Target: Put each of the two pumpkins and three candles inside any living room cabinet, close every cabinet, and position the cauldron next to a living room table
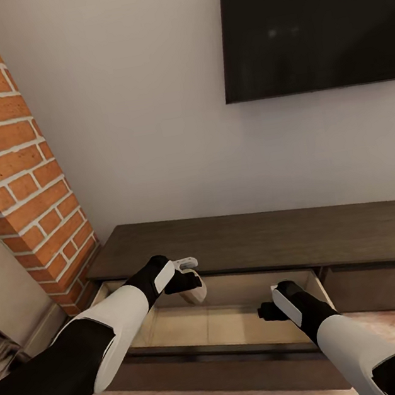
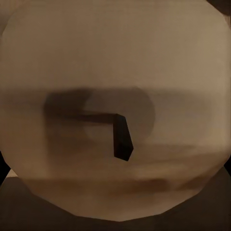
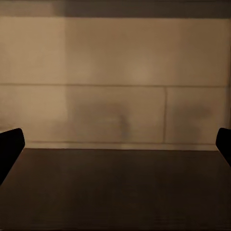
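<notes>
Here the left gripper (image 1: pixel 193 273) grips a tan candle (image 1: pixel 195 292) over the cabinet's (image 1: pixel 243 241) open drawer (image 1: pixel 230 320); its wrist view reveals the wick (image 2: pixel 122 136). The right gripper (image 3: pixel 115 144) is spread wide, empty.

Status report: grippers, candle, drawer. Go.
Left gripper shut on candle, held over open cabinet drawer. Right gripper open, empty, at drawer's right. Nothing blocking the drop.

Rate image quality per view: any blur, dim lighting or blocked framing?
Head view: evenly lit, sharp; open drawer casts soft shade. Left wrist view: candle too close, blurred, wick dark. Right wrist view: dim, soft; black fingers at both edges.
</notes>
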Controlling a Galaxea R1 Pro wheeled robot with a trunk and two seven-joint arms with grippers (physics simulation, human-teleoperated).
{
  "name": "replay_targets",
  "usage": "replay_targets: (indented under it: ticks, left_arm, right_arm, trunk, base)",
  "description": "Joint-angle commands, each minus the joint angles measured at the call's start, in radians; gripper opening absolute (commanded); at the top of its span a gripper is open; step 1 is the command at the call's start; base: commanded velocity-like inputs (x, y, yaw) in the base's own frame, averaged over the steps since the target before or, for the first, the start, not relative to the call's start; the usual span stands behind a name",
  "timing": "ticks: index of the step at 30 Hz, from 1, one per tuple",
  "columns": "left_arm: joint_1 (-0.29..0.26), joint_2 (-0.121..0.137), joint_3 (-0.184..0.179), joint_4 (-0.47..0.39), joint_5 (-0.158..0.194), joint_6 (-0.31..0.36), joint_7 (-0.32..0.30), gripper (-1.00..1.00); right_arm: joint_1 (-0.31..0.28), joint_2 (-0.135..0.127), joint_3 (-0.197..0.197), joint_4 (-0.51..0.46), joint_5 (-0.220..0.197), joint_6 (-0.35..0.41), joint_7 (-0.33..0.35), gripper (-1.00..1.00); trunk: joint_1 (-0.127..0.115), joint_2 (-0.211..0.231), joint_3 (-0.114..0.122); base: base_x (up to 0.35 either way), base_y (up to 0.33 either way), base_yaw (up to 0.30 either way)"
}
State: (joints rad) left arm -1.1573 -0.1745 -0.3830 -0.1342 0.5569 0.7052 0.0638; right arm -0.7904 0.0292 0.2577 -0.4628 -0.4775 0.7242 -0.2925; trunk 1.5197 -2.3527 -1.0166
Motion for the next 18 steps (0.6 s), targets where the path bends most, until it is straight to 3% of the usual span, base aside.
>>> replay_targets:
  ticks: [1, 5, 18]
  left_arm:
    - [-0.001, 0.000, -0.005, -0.001, 0.011, 0.004, 0.007, -1.00]
    - [0.000, 0.000, -0.005, -0.001, 0.011, 0.004, 0.007, -1.00]
    - [-0.001, 0.000, -0.005, 0.001, 0.011, 0.004, 0.011, -1.00]
  right_arm:
    - [-0.001, 0.002, 0.006, 0.007, -0.010, 0.003, -0.009, 1.00]
    - [-0.001, 0.007, 0.006, 0.018, -0.010, 0.002, -0.009, 1.00]
    - [-0.001, 0.008, 0.006, 0.021, -0.010, 0.001, -0.008, 1.00]
  trunk:
    - [-0.004, 0.007, 0.001]
    - [-0.019, 0.035, 0.007]
    - [-0.019, 0.035, -0.013]
  base:
    - [0.000, 0.000, 0.000]
    - [0.000, 0.000, 0.000]
    - [0.000, 0.000, 0.000]
